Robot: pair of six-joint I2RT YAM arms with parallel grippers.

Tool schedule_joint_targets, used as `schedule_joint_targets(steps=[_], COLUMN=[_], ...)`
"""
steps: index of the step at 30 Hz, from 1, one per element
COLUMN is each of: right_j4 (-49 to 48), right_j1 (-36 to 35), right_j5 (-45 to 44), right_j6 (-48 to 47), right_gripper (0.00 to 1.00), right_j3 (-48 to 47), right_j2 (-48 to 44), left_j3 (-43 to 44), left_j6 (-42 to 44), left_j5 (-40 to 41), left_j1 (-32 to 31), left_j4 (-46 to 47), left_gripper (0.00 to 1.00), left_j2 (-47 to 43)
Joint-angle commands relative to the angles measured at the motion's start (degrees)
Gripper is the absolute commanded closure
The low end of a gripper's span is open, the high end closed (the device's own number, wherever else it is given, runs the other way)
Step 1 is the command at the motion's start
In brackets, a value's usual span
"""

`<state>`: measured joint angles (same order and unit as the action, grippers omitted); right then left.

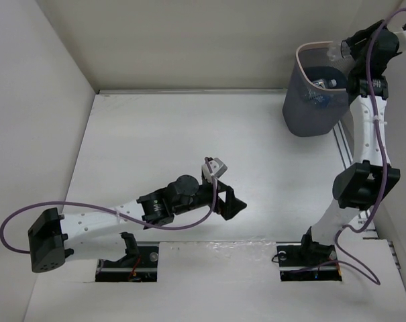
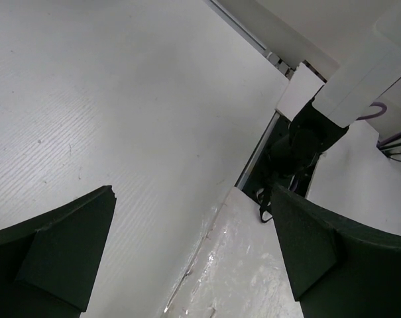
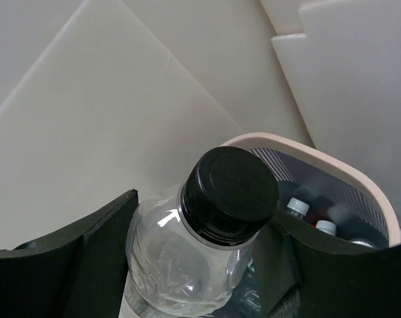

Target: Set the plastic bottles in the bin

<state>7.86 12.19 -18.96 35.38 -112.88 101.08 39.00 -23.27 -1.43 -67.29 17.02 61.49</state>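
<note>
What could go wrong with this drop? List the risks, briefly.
1. The right end effector holds the black-capped clear bottle near the pale rim of the bin, not clearly over the opening. Released here, it might hit the rim and fall outside.
2. The bottle's wall looks crumpled, so the grip could slip early.

We record: black-capped bottle (image 3: 200, 245), lower body cut off by the right wrist view's bottom edge; bin (image 3: 319, 156), only part of its rim in frame there; bottles inside (image 3: 297, 207), little beyond caps showing; from above, too small to count.
</note>
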Motion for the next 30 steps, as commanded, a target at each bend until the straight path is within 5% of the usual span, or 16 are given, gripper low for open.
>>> schedule_joint_targets(steps=[1,3,4,6,7,14,23,30], right_j4=[1.89,3.12,5.13,6.46,6.99,8.23,22.53,27.3], right_j1=[-1.98,-2.51,-3.13,-3.13,-3.65,-5.24,-8.93,-16.05], right_j5=[-5.29,-6.34,-6.96,-6.97,-7.66,-8.81,-1.7,2.17], right_j6=[-5.74,-7.59,-8.39,-9.54,-10.23,-11.46,-13.84,-18.84], right_gripper=[1.0,0.96,0.81,0.39,0.01,0.01,0.01,0.01], right_j3=[-5.85,-8.22,-11.1,-13.15,-14.46,-18.94,-21.51,4.91], right_j2=[2.7,4.65,5.61,8.16,8.69,9.4,-0.95,-23.97], left_j3=[-0.86,-1.47,-2.0,-2.0,-2.0,2.64,22.23,37.11], left_j6=[-0.9,-0.9,-0.9,-0.9,-0.9,-3.72,-7.67,-15.3], left_j5=[0.38,0.9,0.9,1.6,2.22,10.12,29.42,52.03], left_j1=[0.05,0.05,0.05,0.05,0.05,0.05,7.43,8.66], left_j4=[2.5,1.88,1.88,1.18,1.18,-6.63,-23.15,-44.15], left_gripper=[0.0,0.0,0.0,0.0,0.0,0.0,0.0,0.0], left_j2=[-2.69,-3.3,-3.92,-3.93,-4.54,-1.57,5.91,5.66])
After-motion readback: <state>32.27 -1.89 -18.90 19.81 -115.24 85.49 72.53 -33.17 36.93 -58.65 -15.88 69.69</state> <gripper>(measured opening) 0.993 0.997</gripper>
